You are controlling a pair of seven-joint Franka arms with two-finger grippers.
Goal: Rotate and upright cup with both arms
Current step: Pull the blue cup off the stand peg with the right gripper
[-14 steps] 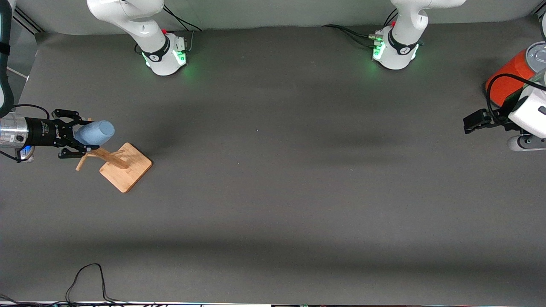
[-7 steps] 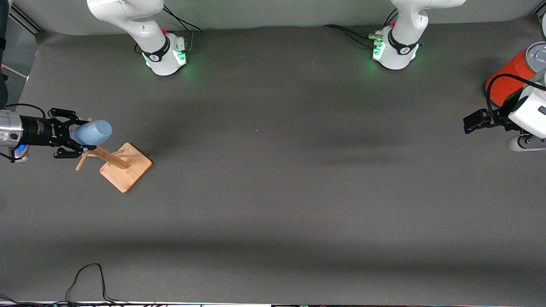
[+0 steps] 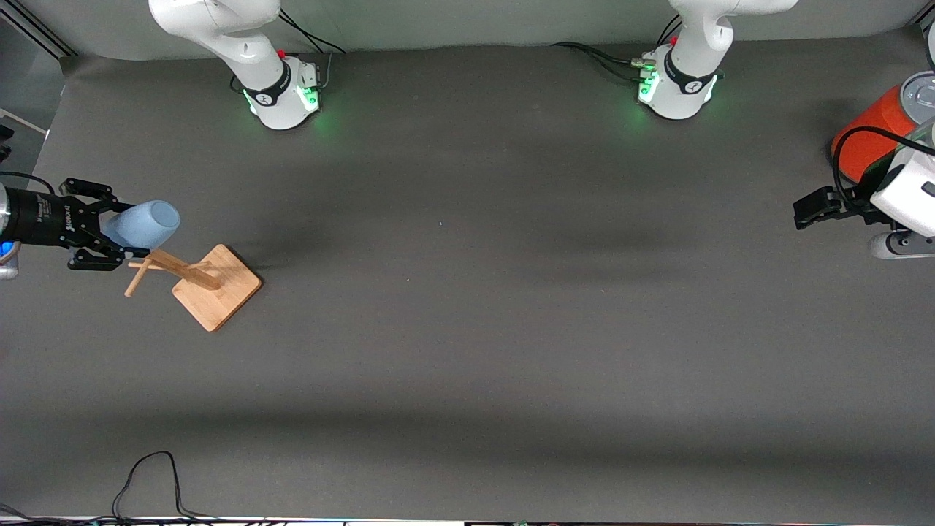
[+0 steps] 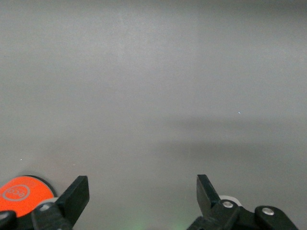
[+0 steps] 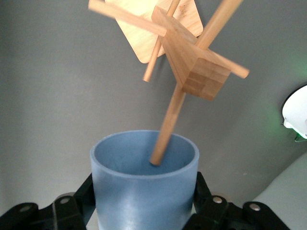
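The light-blue cup lies on its side in the air, held by my right gripper over the right arm's end of the table, beside the wooden peg rack. In the right wrist view the fingers are shut on the cup's sides, and the tip of one rack peg still reaches into its open mouth. My left gripper waits open and empty over the left arm's end of the table; it also shows in the left wrist view.
A large orange-red can with a grey lid stands at the left arm's end, close to the left gripper, and shows in the left wrist view. The two arm bases glow green. A black cable lies near the front camera's edge.
My right gripper has pulled the cup back along the peg toward the right arm's end of the table. The rack's pegs shifted slightly. The left arm has not moved.
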